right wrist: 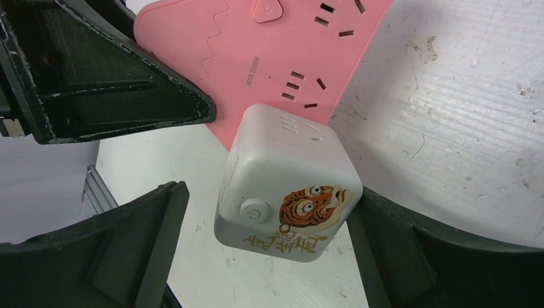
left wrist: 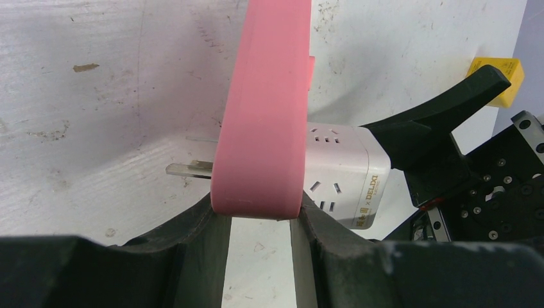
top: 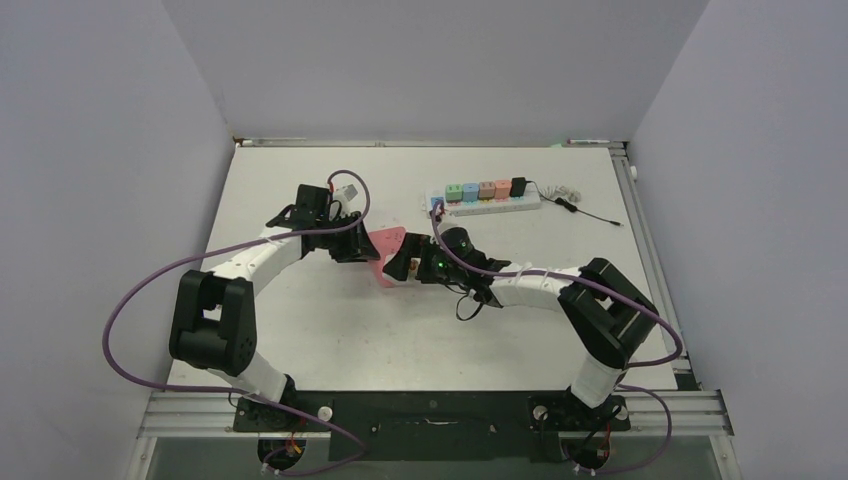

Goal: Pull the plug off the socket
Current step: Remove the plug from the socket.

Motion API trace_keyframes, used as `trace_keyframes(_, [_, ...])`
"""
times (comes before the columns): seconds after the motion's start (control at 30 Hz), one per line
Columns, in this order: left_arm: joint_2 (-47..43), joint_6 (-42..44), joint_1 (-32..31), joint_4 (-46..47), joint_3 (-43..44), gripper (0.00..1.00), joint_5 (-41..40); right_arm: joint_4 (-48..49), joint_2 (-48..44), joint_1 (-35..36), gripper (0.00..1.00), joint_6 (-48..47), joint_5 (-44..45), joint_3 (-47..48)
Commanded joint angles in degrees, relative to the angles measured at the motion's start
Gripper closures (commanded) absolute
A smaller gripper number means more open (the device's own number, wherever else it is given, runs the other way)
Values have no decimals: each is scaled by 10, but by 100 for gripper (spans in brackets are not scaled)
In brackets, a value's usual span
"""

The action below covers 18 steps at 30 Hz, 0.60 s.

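The pink socket (left wrist: pixel 263 115) stands on edge over the middle of the counter (top: pixel 330 340), clamped across its thickness by the left gripper (left wrist: pixel 260 221). Its long axis runs near to far. The white cube plug (right wrist: pixel 282 173) sits in its face, projecting sideways toward the right arm. The right gripper (right wrist: pixel 269 218) is released, jaws straddling the plug with a gap on one side. Open counter lies behind it. A white power strip (top: pixel 483 197) lies well apart by the far edge.

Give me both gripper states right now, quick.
Left gripper: closed on the pink socket strip.
Right gripper: open, jaws straddling the white cube plug, gap on one side.
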Motion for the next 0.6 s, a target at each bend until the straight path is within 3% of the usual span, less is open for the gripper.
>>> trace_keyframes(0.0, [-25,-1,-3,37,13,100,21,-5,1,6,2,11,25,25])
trace_keyframes(0.1, [-26,-1,-4,38,12,100,23,-28,11,3,0,30,43,28])
trace_keyframes(0.57, [-24,0,-3,37,14,100,25,-2,28,-2,25,51,23,33])
